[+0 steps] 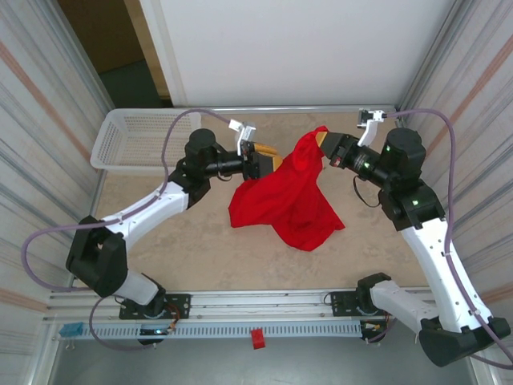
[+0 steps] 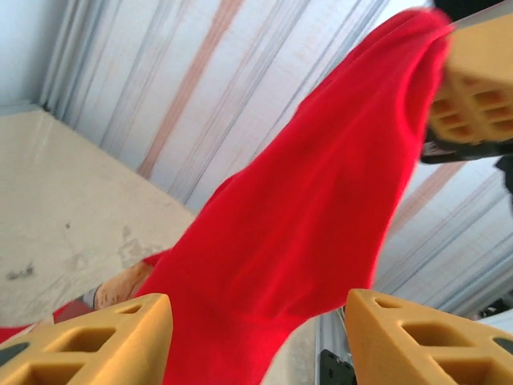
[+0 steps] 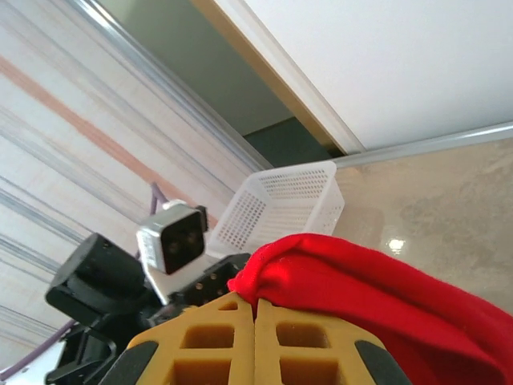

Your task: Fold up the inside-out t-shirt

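**Fig. Two-arm view, t-shirt raised at one corner.** My right end effector [image 1: 322,139] [image 3: 255,309] is closed, its two tan fingers pressed together on a fold of the inside-out t-shirt [image 1: 288,196] [image 3: 361,273]. That fold sits bunched over the fingertips in the right wrist view. The left wrist view shows the same end effector [image 2: 473,80] at the upper right, at the top of the cloth.

My left end effector [image 1: 271,154] [image 2: 256,321] stands open, with its fingers [image 2: 88,337] wide apart. The red t-shirt [image 2: 321,200] hangs across the gap between them. I cannot tell whether either finger touches it.

From the pinched fold the shirt narrows to a peak pointing at the right end effector. Its long axis runs from that raised far end down toward the near middle of the surface [image 1: 200,249]. There the wider lower part lies crumpled, slightly toward my right side. The two end effectors face each other across the upper part of the shirt.

A white plastic mesh basket [image 1: 132,140] [image 3: 280,204] sits at the far left corner of the surface, well apart from the shirt.
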